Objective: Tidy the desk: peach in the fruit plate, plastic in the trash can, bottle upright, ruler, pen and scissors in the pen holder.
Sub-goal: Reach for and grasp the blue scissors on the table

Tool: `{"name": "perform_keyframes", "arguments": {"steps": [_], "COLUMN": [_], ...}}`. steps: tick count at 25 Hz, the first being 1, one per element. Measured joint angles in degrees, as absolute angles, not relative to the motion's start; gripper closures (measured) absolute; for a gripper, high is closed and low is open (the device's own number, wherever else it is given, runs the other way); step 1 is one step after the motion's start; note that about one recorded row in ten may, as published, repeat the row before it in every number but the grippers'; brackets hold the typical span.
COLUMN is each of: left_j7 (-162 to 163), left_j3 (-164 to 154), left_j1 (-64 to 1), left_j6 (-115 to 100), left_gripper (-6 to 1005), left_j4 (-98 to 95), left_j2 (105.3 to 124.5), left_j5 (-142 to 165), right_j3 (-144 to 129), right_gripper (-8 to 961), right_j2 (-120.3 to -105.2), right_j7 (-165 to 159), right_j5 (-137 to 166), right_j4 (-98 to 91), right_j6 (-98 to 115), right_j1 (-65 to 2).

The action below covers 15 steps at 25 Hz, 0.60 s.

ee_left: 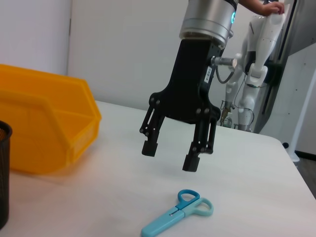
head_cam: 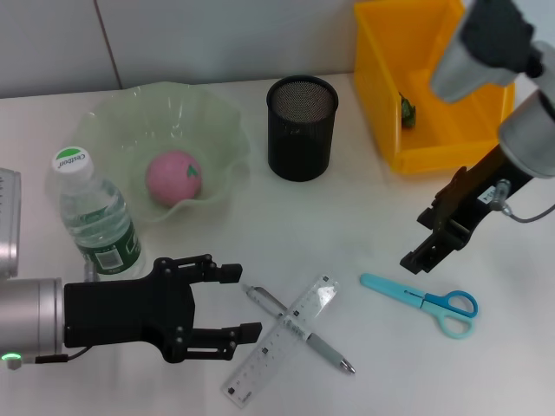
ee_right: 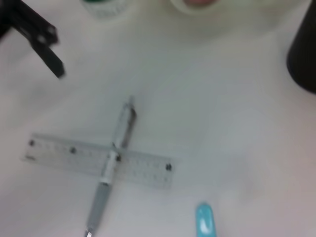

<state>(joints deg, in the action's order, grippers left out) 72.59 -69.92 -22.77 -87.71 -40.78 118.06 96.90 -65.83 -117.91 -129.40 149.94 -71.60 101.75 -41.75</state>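
White desk, scissors (head_cam: 422,301) just below right pincer (head_cam: 431,242).

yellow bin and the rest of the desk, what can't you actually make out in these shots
- Yellow bin: the head view shows a small dark-green item inside, too small to identify; the right arm covers part of the bin.
- Ruler markings: blurred in the right wrist view.
- Scissors: cut off by that view's edge.
- Pen holder: cropped in the left wrist view.

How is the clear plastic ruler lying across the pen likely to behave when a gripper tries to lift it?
The clear plastic ruler looks thin and flat, so probably light and slightly flexible. Resting across the grey pen, it may rock or pivot when touched. The open left gripper beside it could nudge the pen, which may roll.
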Motion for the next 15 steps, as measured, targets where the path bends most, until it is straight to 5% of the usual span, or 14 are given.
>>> {"name": "perform_keyframes", "arguments": {"steps": [15], "left_j7": [74.5], "left_j3": [-69.9], "left_j1": [-23.0], "left_j6": [-87.3], "left_gripper": [184], "left_j4": [-41.9], "left_j2": [118.03], "left_j5": [96.8], "right_j3": [-77.9], "right_gripper": [169], "right_j2": [-118.99], "right_j7": [-136.4], "right_j5": [155.6], "right_j4": [-67.9], "right_j6": [101.1], "right_j1": [-44.5]}}
